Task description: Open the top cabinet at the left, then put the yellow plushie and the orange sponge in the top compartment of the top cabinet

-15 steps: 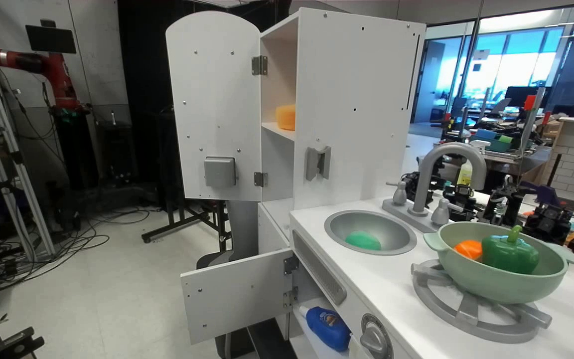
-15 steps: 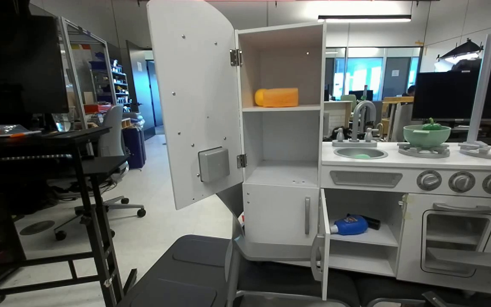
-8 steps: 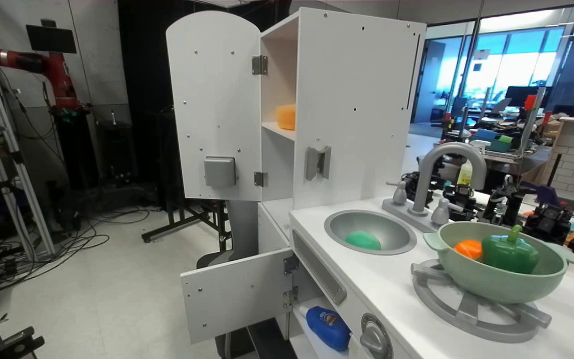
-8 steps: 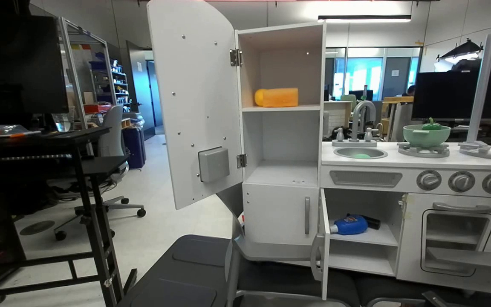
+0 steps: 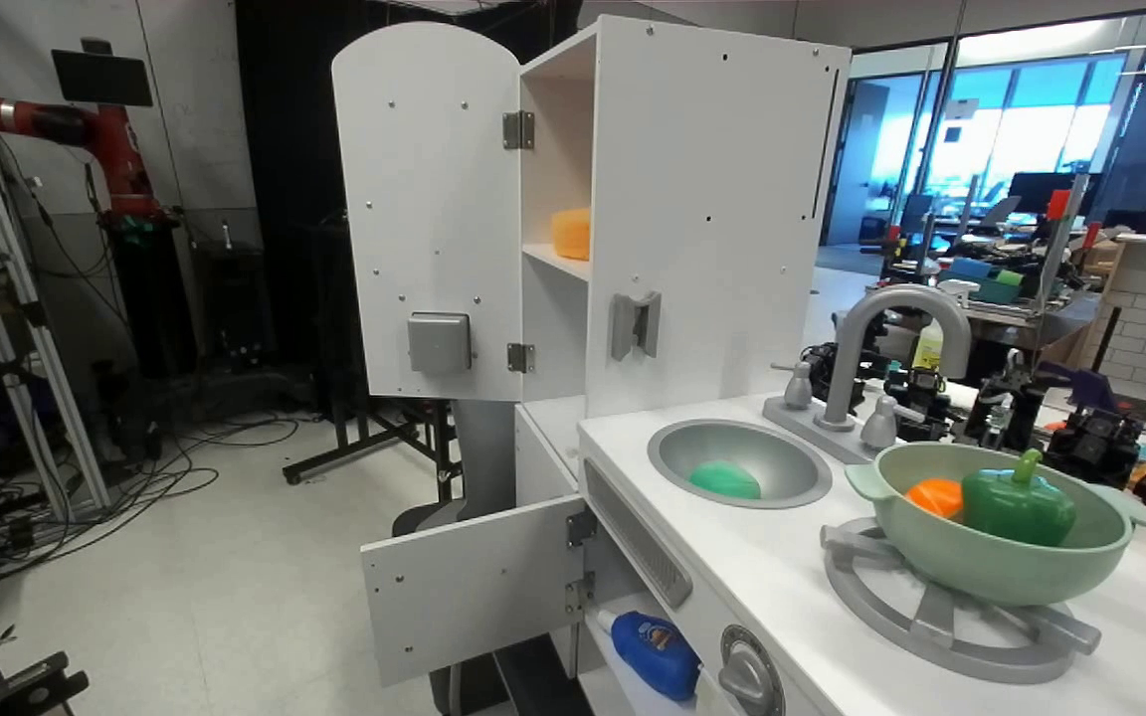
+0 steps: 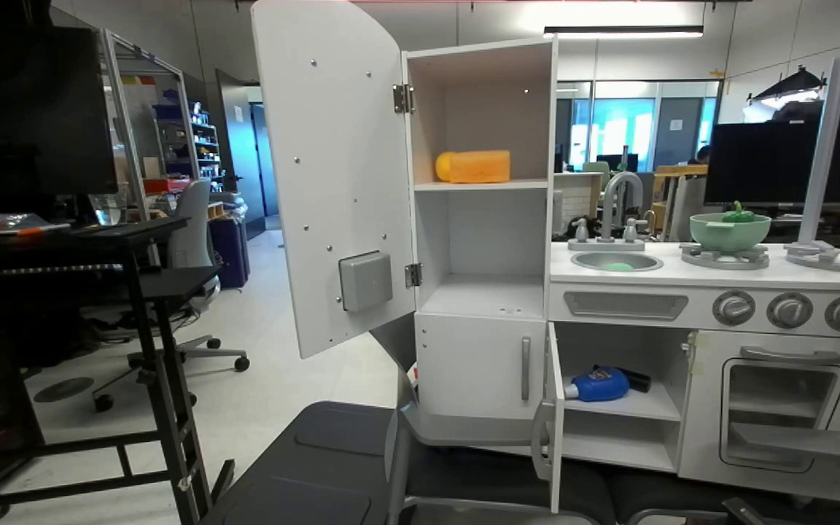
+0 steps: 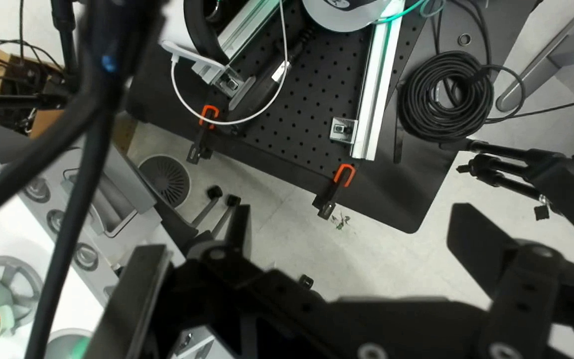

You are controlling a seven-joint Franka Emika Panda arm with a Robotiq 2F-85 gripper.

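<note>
The top cabinet's white door (image 6: 340, 182) is swung wide open to the left; it also stands open in an exterior view (image 5: 434, 219). In the top compartment, a round yellow plushie (image 6: 443, 167) lies on the shelf (image 6: 482, 187) at the left. The orange sponge (image 6: 481, 167), a block, lies right beside it and partly covers it. An orange-yellow part of the pair (image 5: 571, 234) shows past the cabinet side; I cannot tell the two apart there. My gripper (image 7: 351, 218) is open and empty, over the floor and away from the cabinet. It is out of both exterior views.
A lower cabinet door (image 5: 474, 592) stands open by a blue bottle (image 6: 599, 385). The sink (image 5: 668, 462) holds a green item. A green pot (image 5: 1001, 562) with toy vegetables sits on the burner. A black table (image 7: 391, 199) with clamps lies below my wrist.
</note>
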